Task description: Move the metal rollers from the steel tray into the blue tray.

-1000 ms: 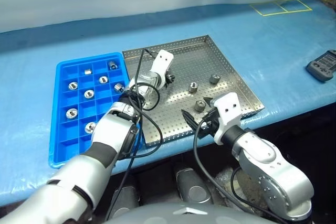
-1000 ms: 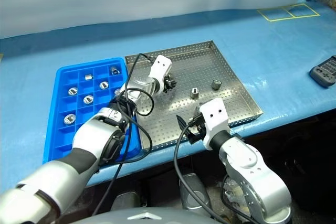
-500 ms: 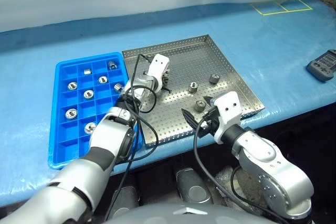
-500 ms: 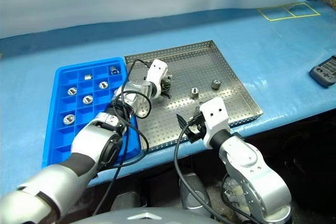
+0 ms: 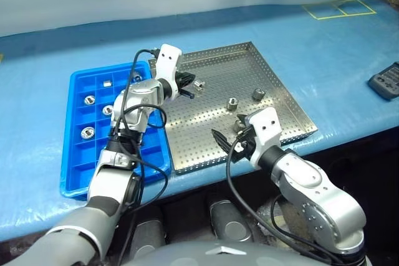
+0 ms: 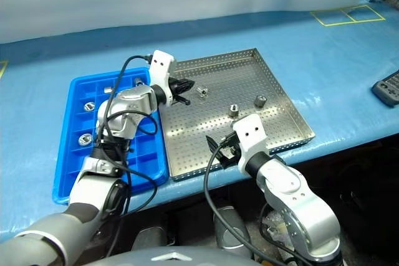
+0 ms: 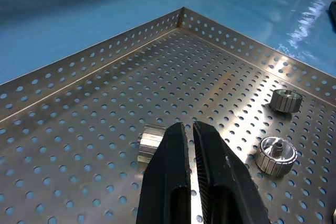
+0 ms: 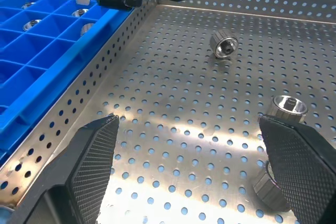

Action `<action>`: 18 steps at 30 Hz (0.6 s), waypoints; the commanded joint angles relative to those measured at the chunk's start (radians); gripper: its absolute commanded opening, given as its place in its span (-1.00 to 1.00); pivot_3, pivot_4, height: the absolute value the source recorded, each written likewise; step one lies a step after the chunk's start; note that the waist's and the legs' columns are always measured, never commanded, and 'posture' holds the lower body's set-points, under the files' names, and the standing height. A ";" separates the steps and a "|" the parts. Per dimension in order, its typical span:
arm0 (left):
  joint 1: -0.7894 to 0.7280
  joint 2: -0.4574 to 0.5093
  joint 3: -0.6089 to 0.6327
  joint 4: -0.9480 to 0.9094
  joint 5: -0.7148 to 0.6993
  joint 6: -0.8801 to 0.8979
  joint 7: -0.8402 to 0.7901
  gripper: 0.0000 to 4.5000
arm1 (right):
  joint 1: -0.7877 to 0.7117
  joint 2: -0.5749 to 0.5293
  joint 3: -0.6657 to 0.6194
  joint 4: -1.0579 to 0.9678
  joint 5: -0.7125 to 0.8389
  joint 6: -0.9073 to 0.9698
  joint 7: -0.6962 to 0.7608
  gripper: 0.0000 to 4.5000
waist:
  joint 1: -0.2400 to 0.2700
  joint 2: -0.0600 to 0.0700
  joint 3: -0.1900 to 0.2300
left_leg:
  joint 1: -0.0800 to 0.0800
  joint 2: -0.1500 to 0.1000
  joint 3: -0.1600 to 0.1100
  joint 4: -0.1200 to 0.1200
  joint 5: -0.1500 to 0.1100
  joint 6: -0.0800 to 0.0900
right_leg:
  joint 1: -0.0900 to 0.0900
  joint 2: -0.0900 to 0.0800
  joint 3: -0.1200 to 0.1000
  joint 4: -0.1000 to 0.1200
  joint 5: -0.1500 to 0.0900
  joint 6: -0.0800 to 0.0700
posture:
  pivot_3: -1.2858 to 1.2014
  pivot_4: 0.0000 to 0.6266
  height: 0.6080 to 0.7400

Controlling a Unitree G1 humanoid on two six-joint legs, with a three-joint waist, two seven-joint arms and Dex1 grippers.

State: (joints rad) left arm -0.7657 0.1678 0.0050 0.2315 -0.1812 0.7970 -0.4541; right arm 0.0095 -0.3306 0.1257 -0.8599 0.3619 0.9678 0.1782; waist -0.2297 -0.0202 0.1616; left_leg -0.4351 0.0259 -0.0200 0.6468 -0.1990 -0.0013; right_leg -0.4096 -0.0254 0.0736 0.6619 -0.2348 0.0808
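The steel tray (image 5: pixel 277 101) lies mid-table with the blue tray (image 5: pixel 75 175) along its left side. My left gripper (image 5: pixel 186 85) hangs above the steel tray's left part, shut with nothing between its fingers (image 7: pixel 173 145). Just past its tips one of the metal rollers (image 7: pixel 149 141) lies on its side on the perforated floor (image 5: pixel 199 83). Two more rollers (image 5: pixel 232 102) (image 5: pixel 257 94) stand further right, and another (image 5: pixel 240 123) sits by my right gripper (image 5: pixel 230 130). That gripper stands open over the tray's near edge, holding nothing. Several rollers (image 5: pixel 89 99) sit in blue compartments.
A dark handheld device (image 5: pixel 386 79) lies at the right of the blue table cover. Yellow tape squares (image 5: pixel 340 7) mark the far right corner. Black cables loop along my left arm (image 5: pixel 134 123). The table's front edge runs just below both trays.
My left gripper has shut, lifted off the steel tray and swung left toward the blue tray, empty; the roller it was at still lies on the steel tray. The right arm held still.
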 commanded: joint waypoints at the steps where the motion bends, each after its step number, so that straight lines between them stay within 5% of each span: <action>1: -0.014 0.031 0.020 -0.051 -0.006 -0.003 0.017 -0.82 | -0.025 0.004 0.009 -0.001 0.002 -0.024 0.011 1.00 | 0.004 0.000 0.000 | 0.000 0.000 0.000 0.000 0.000 0.000 | 0.000 0.000 0.000 0.000 0.000 0.000 | -0.13 -0.52 1.00; 12: -0.066 -0.017 -0.080 0.106 0.039 -0.112 0.008 0.71 | -0.058 0.001 0.024 0.026 0.000 -0.028 0.036 1.00 | 0.066 0.000 0.000 | -0.001 0.000 0.000 0.000 0.000 0.000 | 0.000 0.000 0.000 0.000 0.000 0.000 | -0.11 -0.52 1.00; 18: -0.183 -0.100 -0.146 0.380 0.113 -0.280 0.022 0.71 | -0.063 -0.004 0.016 0.019 -0.006 -0.022 0.037 1.00 | 0.086 0.000 0.000 | -0.002 -0.001 0.001 0.001 0.000 0.000 | -0.001 0.000 0.000 -0.001 0.000 0.000 | -0.14 -0.52 1.00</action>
State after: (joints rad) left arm -0.8996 0.0794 -0.1299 0.5671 -0.0849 0.5748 -0.4370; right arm -0.0518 -0.3323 0.1504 -0.8163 0.3591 0.9640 0.2173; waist -0.1436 -0.0203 0.1615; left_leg -0.4368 0.0251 -0.0195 0.6477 -0.1990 -0.0013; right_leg -0.4104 -0.0255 0.0732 0.6611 -0.2346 0.0808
